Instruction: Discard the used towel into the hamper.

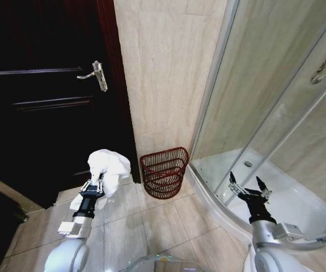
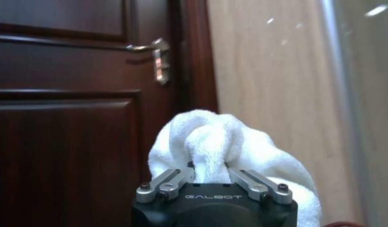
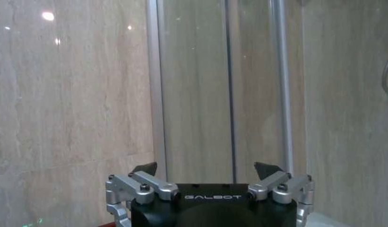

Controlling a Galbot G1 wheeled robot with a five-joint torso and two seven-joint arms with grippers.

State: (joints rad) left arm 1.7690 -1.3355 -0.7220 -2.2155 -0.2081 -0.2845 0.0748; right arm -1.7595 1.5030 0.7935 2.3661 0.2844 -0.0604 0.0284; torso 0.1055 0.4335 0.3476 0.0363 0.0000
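The white towel (image 1: 109,169) is pinched in a bunch between the closed fingers of the left gripper (image 1: 94,185), held up above the tiled floor (image 1: 151,226) in front of the dark wooden door (image 1: 38,102), with its folds hanging to the right of the claw. The right gripper (image 1: 247,185) is held with its fingers spread wide and nothing between them, near the glass shower enclosure (image 1: 276,113) on the right. The hamper (image 1: 164,172) is set on the floor against the beige tiled wall (image 1: 163,73), between the door and the enclosure, just right of and beyond the towel.
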